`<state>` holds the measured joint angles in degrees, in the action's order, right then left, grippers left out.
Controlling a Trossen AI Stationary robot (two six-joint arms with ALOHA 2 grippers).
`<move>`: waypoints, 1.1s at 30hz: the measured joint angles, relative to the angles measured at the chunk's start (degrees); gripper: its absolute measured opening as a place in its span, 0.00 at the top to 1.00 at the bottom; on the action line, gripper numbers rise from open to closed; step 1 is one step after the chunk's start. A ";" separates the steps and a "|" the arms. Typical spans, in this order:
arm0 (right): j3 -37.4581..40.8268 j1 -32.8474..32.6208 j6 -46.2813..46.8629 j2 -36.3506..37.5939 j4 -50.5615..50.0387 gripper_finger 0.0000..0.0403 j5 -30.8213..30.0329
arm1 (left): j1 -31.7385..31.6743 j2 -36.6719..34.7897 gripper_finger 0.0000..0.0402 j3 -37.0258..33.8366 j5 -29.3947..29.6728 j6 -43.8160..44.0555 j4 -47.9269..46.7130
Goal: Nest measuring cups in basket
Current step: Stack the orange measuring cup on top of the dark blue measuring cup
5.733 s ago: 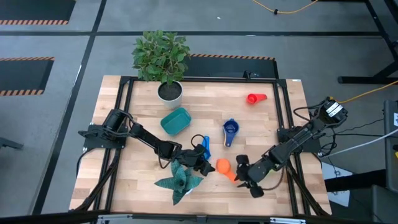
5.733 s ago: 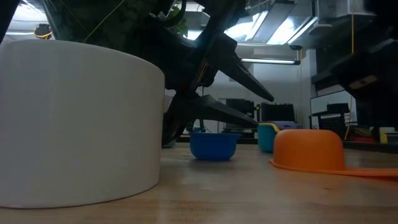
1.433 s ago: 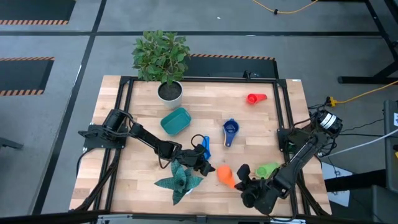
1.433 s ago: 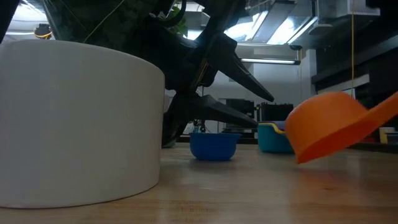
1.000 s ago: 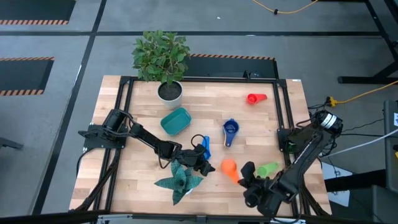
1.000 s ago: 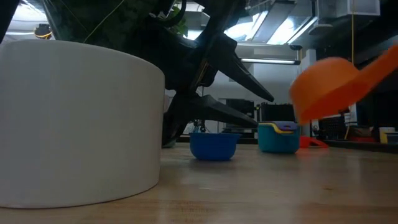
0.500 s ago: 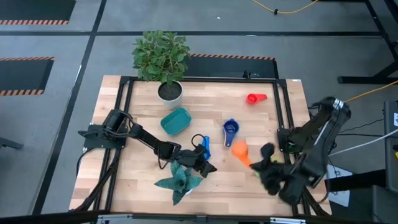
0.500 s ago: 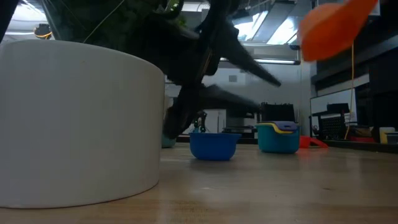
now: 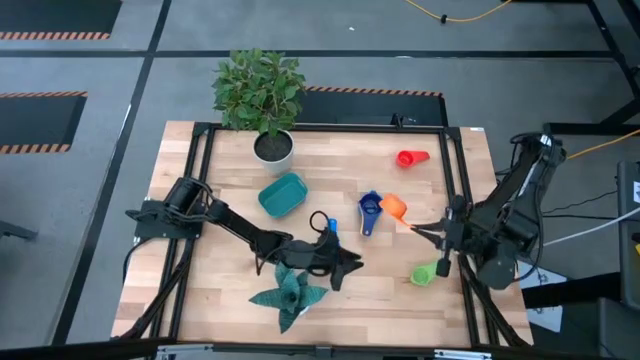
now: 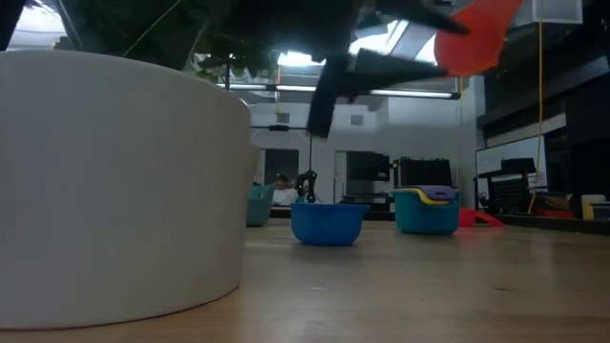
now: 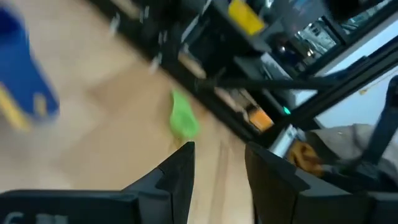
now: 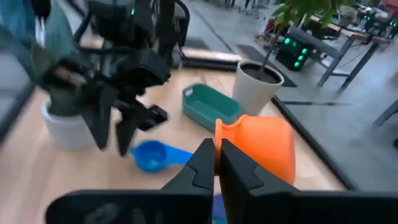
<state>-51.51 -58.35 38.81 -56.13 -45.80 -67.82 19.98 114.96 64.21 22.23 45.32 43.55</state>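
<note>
An orange measuring cup (image 9: 393, 207) hangs above the table beside a dark blue cup (image 9: 370, 210), with my right gripper (image 9: 418, 226) shut on it. In the low view the orange cup (image 10: 472, 38) is high up. The teal basket (image 9: 282, 194) stands left of the table's middle. A blue cup (image 9: 330, 229) lies next to my left gripper (image 9: 352, 265), which hangs open and holds nothing. A green cup (image 9: 424, 273) lies near the right edge and a red cup (image 9: 410, 157) at the far right. My right gripper pinches the orange cup's handle (image 12: 222, 134) between its two fingers. The fingers come nearly level from the table's right side. The cup's bowl (image 12: 264, 146) sticks out past the fingertips, tilted and lifted clear of the table.
A white pot with a leafy plant (image 9: 273, 148) stands at the far edge behind the basket. A spiky teal plant (image 9: 288, 295) in a white pot (image 10: 114, 181) sits near the front edge, close to my left arm. Black frame rails (image 9: 460, 180) border the table.
My right gripper has risen and swung toward the table's far edge with the orange cup, rolling its wrist, and now holds the cup beside the dark blue cup. My left gripper has lifted, rolled and tipped up toward level, staying open. The green cup has stayed put.
</note>
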 joint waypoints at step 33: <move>12.53 0.04 -10.56 2.09 34.92 0.97 -7.09 | -6.01 0.00 0.66 9.05 21.51 -25.09 -3.87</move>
<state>-38.98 -58.30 28.25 -54.04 -10.87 -74.91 13.97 114.96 73.25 43.75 20.23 39.68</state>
